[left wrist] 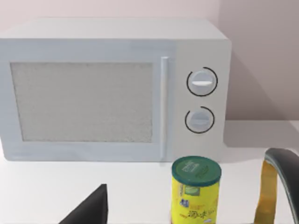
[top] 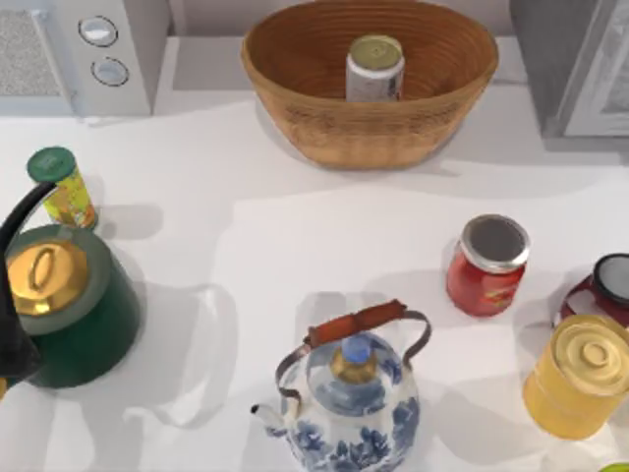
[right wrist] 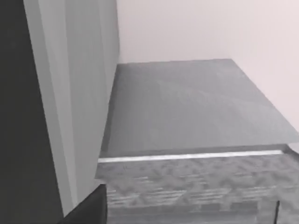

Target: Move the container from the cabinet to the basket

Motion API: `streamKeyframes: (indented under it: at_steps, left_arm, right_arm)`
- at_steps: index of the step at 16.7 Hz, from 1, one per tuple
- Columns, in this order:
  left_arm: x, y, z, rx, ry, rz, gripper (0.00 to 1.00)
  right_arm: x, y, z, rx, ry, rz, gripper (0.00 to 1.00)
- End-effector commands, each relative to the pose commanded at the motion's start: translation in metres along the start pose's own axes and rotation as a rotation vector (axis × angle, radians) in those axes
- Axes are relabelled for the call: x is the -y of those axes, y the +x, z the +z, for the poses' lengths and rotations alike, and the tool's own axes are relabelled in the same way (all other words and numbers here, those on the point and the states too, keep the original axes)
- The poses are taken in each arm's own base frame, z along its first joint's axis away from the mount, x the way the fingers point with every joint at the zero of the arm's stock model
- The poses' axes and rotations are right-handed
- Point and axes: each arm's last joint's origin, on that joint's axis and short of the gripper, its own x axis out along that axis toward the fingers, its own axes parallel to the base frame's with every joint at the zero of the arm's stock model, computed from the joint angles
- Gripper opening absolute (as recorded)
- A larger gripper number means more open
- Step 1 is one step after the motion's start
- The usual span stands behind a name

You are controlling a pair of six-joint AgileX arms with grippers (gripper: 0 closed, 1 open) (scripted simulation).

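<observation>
Open tabletop (top: 295, 236): frame centre, between basket (top: 314, 123) and teapot (top: 349, 403).
Left edge: green kettle (top: 64, 305), yellow can (top: 61, 187).
Right edge: red jar (top: 488, 265), yellow canister (top: 578, 376).

Not much of the AgileX body on show here. The left wrist view catches a slice of the left gripper (left wrist: 91, 207): a flat, matte black wedge rising to a sharp point, straight-edged and plain-faced. Over in the right wrist view, the right gripper (right wrist: 88, 210) gives the same look, a dark charcoal wedge with a clean slanted edge.
</observation>
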Motion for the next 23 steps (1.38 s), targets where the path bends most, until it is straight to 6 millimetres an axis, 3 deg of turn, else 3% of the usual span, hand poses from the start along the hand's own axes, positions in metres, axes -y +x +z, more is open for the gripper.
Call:
streamKeyframes:
  at_steps: [3, 5, 8, 11, 15, 19, 20, 23]
  left_arm:
    - [0.0, 0.0, 0.0, 0.0, 0.0, 0.0, 1.0]
    - [0.0, 0.0, 0.0, 0.0, 0.0, 0.0, 1.0]
    - [0.0, 0.0, 0.0, 0.0, 0.0, 0.0, 1.0]
    - [0.0, 0.0, 0.0, 0.0, 0.0, 0.0, 1.0]
    - [0.0, 0.0, 0.0, 0.0, 0.0, 0.0, 1.0]
    - [0.0, 0.0, 0.0, 0.0, 0.0, 0.0, 1.0]
    - [0.0, 0.0, 0.0, 0.0, 0.0, 0.0, 1.0]
    - [0.0, 0.0, 0.0, 0.0, 0.0, 0.0, 1.0]
  right_arm:
    - [-0.06, 0.027, -0.001, -0.005, -0.009, 0.0, 1.0]
    - [-0.105, 0.034, -0.001, -0.002, -0.019, 0.004, 1.0]
    - [-0.168, 0.027, -0.002, 0.01, -0.031, 0.01, 1.0]
    - [-0.212, 0.008, -0.003, 0.023, -0.036, 0.013, 1.0]
    - [-0.236, -0.009, -0.003, 0.032, -0.036, 0.013, 1.0]
    - [-0.237, -0.01, -0.003, 0.033, -0.036, 0.013, 1.0]
    - [-0.227, -0.016, 0.002, 0.051, -0.04, -0.03, 1.0]
    - [-0.228, -0.005, 0.003, 0.05, -0.04, -0.033, 1.0]
